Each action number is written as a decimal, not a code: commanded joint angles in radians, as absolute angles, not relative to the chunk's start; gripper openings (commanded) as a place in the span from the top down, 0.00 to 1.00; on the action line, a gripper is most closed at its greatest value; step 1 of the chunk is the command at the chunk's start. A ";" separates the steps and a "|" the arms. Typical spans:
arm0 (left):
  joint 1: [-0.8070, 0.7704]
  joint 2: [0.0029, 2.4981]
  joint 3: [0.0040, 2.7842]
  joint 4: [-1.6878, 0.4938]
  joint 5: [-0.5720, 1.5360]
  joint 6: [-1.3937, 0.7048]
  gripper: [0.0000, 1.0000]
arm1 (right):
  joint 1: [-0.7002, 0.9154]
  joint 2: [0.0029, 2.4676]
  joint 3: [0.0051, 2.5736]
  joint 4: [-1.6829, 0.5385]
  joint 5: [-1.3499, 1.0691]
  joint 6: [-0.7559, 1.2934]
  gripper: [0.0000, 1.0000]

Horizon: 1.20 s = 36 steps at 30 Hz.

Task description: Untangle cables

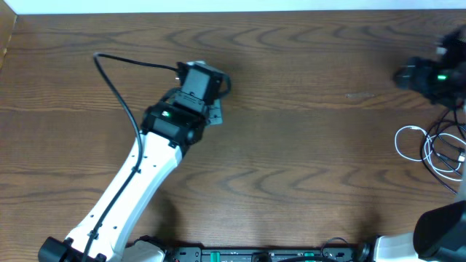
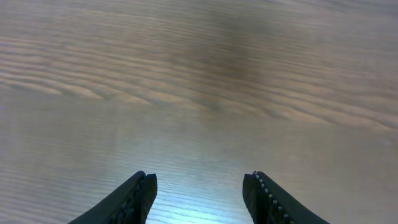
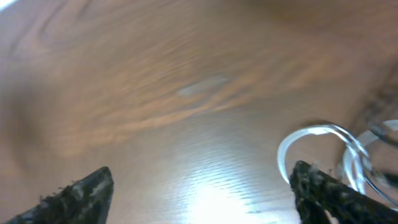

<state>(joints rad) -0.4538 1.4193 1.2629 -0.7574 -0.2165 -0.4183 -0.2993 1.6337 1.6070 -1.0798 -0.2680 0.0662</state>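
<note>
The cables (image 1: 426, 149), one white among black, lie heaped at the table's (image 1: 291, 145) right edge. The right gripper (image 3: 199, 199) hovers beside them, jaws wide apart. The left gripper (image 2: 199, 193), jaws also spread, hangs well away. A blind grab could pinch several cords together and tighten the tangle.

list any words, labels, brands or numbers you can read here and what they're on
None: no readable text in any view.
The table, the white cable, the left arm and the right arm show no print.
The right wrist view is blurred.
</note>
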 commanded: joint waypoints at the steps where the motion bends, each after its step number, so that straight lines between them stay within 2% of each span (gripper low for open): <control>1: -0.394 1.431 1.266 -0.786 -0.236 -0.416 0.48 | -0.173 1.634 1.584 -1.086 -0.281 -0.073 0.07; 3: -0.371 1.441 1.266 -0.822 -0.228 -0.416 0.47 | -0.102 1.634 1.565 -1.086 -0.239 -0.076 0.01; 7: -0.333 1.485 1.266 -0.941 -0.221 -0.416 0.43 | 0.005 1.634 1.493 -1.085 -0.185 -0.076 0.01; 8: -0.326 1.499 1.266 -0.998 -0.220 -0.416 0.37 | 0.024 1.634 1.464 -1.086 -0.175 -0.064 0.01; 12: -0.324 1.504 1.266 -1.147 -0.200 -0.416 0.35 | 0.034 1.634 1.393 -1.122 -0.052 0.131 0.01; 18: -0.324 1.485 1.264 -1.293 -0.123 -0.424 0.35 | 0.035 1.617 1.378 -1.252 -0.070 0.130 0.01; 24: -0.324 1.304 1.179 -1.229 -0.123 -0.424 0.35 | 0.035 1.438 1.301 -1.187 -0.069 0.122 0.01; 31: -0.325 0.839 0.949 -1.031 -0.124 -0.356 0.33 | 0.035 1.052 1.063 -0.974 -0.054 0.100 0.01; 32: -0.325 0.773 0.920 -1.003 -0.123 -0.356 0.04 | 0.035 0.987 1.026 -0.939 -0.054 0.099 0.01; 36: -0.325 0.536 0.870 -0.977 -0.123 -0.356 0.04 | 0.034 0.808 0.953 -0.907 -0.054 0.099 0.01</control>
